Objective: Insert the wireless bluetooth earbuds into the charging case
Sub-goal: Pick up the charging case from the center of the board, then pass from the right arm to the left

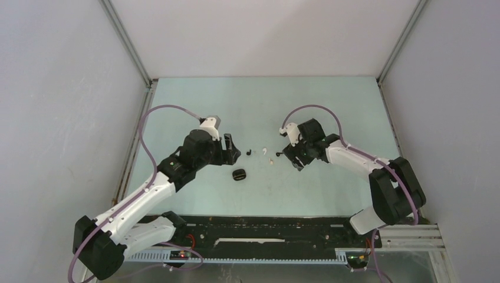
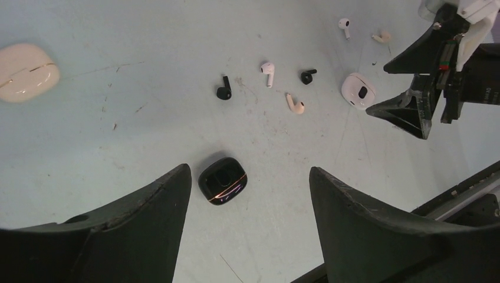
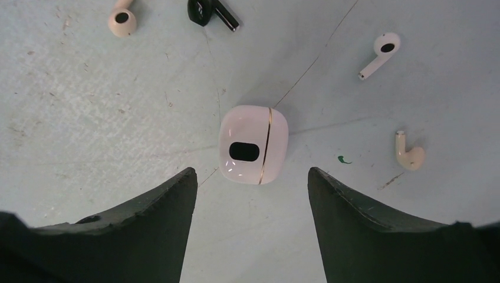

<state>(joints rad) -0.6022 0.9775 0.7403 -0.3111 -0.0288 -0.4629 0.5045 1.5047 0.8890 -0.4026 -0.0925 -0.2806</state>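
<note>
Counting six earbuds (image 2: pixel 308 75) in total, tiny stemmed things, way smaller than a tool finger, loose on the pale teal bench (image 2: pixel 147 135) and outside every case. Going by the left wrist view: a black earbud (image 2: pixel 224 88) out on the left of the bunch, a white earbud (image 2: pixel 268 73) just right of it, another black one next, a beige earbud (image 2: pixel 296 104) a bit nearer the camera, plus one more white and one more beige further off toward the top right. Same colours in the right wrist view, scattered around a glossy white case (image 3: pixel 253 144) with a thin gold line across it and a dark oval patch on top. Looks closed, though can't say for sure. As for the right tool (image 3: pixel 252 172): hovering by that case with fingers spread, gripping nothing, case just past the fingertips, in line with the gap and apart from both. Further out, a glossy black case (image 2: pixel 222 180) with an orange line, lying near the earbuds on the arm-base side, just ahead of the left tool (image 2: pixel 249 174). Fingers spread wide there, nothing between them. Way off to the left in that view, a beige case (image 2: pixel 26 71), well apart from everything else. From the top camera, just a short row of specks between the two tools.
</note>
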